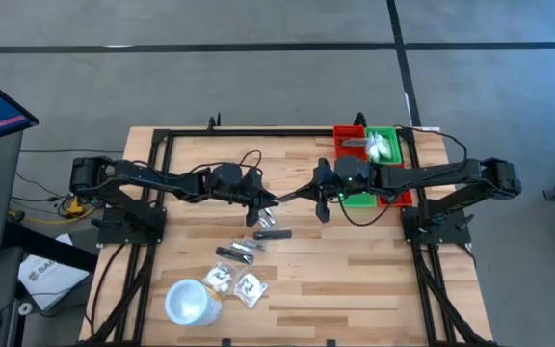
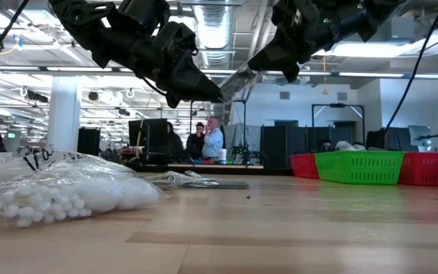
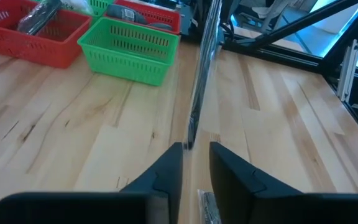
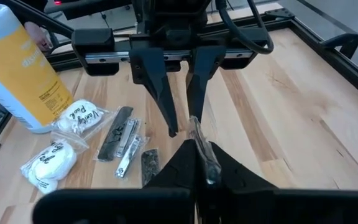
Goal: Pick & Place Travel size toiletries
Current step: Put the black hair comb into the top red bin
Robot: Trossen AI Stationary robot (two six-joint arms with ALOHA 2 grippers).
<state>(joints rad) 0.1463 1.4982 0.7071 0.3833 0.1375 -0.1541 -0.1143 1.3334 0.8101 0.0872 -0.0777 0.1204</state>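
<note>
Nearest you: right jaws (image 4: 197, 146) clamped together on one end of a slim clear packet (image 3: 201, 87).
Left jaws (image 3: 194, 155): apart, the packet's other end between their tips.
Axis: packet runs straight from jaws to jaws, above the table (image 1: 355, 280).
Remaining toiletries (image 4: 120, 140): lying below the left jaws.
Baskets (image 1: 383, 164): behind your right jaws.

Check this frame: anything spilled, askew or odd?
Nothing spilled. One oddity: a slim clear sachet hangs in mid-air between both arms, pinched by the right gripper, its other end at the left gripper, whose fingers stand apart.
</note>
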